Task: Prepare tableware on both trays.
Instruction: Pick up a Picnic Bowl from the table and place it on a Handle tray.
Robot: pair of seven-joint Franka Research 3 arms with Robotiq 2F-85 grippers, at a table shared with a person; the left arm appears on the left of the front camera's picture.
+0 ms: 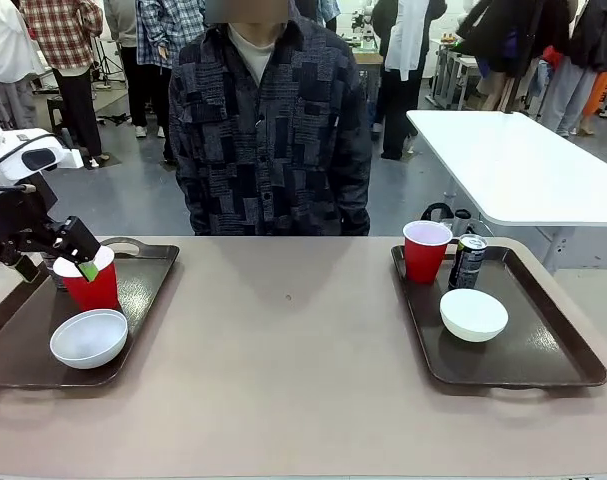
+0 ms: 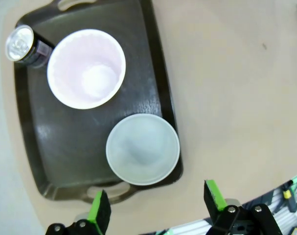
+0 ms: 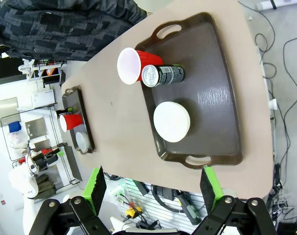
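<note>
While both trays look fully set, the left gripper (image 1: 71, 252) hangs well above and clear of the left red cup (image 1: 91, 282), fingers spread wide and holding nothing, one green pad (image 1: 87, 271) overlapping the cup's near rim in the front view; there is no contact

Left tray (image 1: 143, 290): cup toward the far side, left white bowl (image 1: 89, 338) just near of it, left can (image 2: 22, 45) tucked in the far corner behind the cup, seen from the left wrist

Right tray (image 1: 553, 350): right red cup (image 1: 425, 251) and right can (image 1: 469, 262) side by side at the far edge, right white bowl (image 1: 473, 314) near of them

Right gripper (image 3: 153, 188) is high above that tray, fingers wide apart, empty

Hazards, as judged:
- if the left arm came down lower, a sideways drift could tip the light empty cup onto the bowl or push it into the can
- a straight lift away looks safest
- the right cup stands close to the tray's far rim, so a nudge there might knock it off
</note>
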